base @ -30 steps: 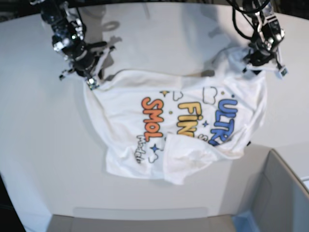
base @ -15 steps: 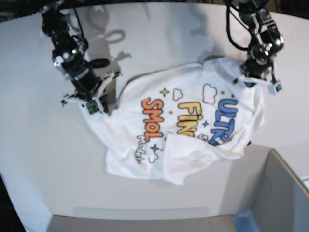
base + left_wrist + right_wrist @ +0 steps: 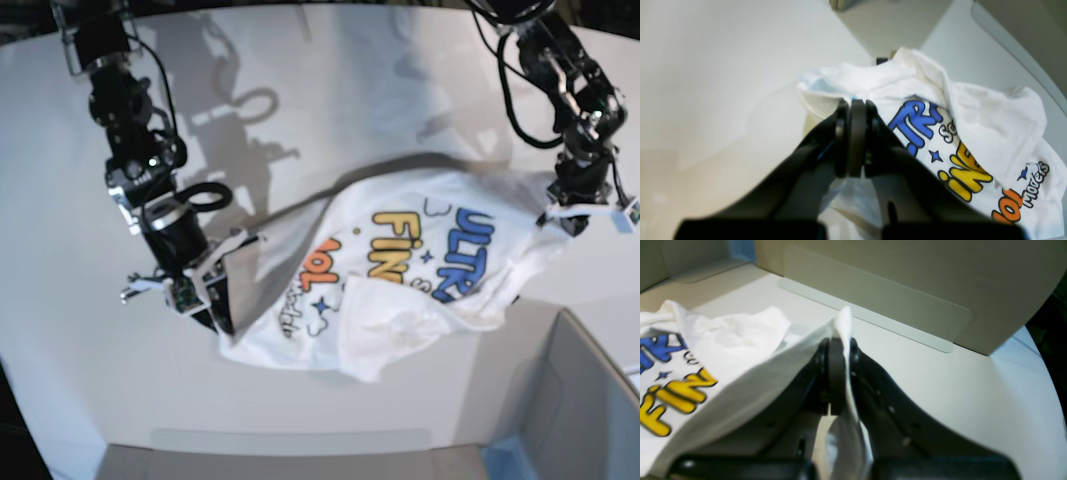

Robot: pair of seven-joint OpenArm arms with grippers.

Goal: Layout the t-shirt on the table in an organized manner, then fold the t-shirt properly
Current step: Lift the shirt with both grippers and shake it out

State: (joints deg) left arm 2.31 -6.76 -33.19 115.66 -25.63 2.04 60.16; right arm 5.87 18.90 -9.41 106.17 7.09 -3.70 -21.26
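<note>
Both end effectors clamped tight: left end effector (image 3: 853, 133) and right end effector (image 3: 836, 373) each pinching t-shirt (image 3: 420, 270) cloth. Shirt lies crumpled, partly lifted, on worktop (image 3: 330, 90). Only base view shows both arms.

On the t-shirt (image 3: 420, 265) print I read blue "ULTR" beside yellow "FIN"; left of that, orange "OL" is partly folded under. The small dark script below stays unreadable.

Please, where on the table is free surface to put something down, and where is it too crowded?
The table is bare along the far side beyond the t-shirt, and at the near left corner. The middle is crowded: the shirt hangs between the right gripper and left gripper.
</note>
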